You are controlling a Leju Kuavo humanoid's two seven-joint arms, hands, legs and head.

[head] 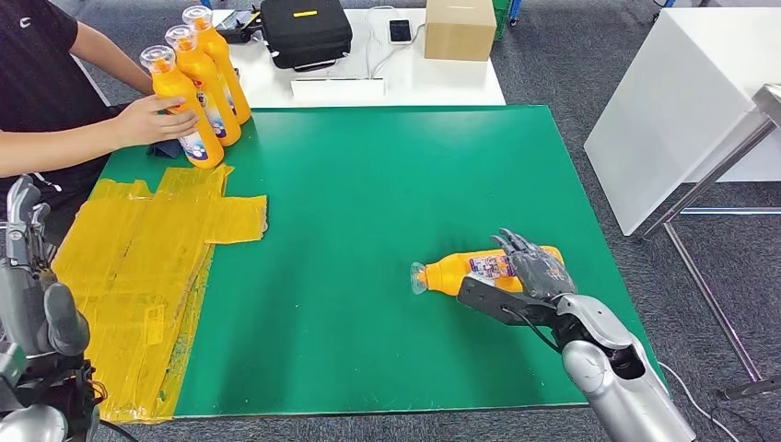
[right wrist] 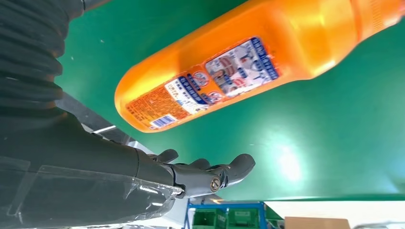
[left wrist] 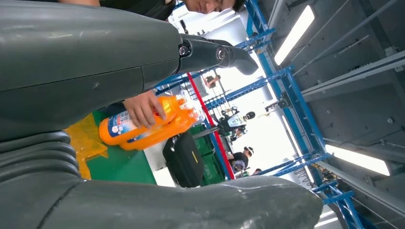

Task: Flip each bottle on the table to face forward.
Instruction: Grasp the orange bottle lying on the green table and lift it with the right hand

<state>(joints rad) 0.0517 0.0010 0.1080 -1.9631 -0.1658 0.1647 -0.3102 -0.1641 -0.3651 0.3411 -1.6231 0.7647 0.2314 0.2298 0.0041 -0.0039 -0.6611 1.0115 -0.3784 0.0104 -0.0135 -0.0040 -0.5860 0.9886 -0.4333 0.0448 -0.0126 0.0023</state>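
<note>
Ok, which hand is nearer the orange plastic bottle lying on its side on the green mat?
Right. The right hand is open right at the orange plastic bottle, over its base end. The left hand is far off, beyond the green mat's left edge.

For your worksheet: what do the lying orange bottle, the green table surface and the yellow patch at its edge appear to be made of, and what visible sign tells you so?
Lying orange bottle: probably glossy plastic; soft highlights, printed paper-like label, clear cap.
Green table surface: looks like a smooth, semi-matte mat or board; it shows blurred light reflections.
Yellow patch: likely overlapping tape or film strips; wrinkles and seams show.
</note>
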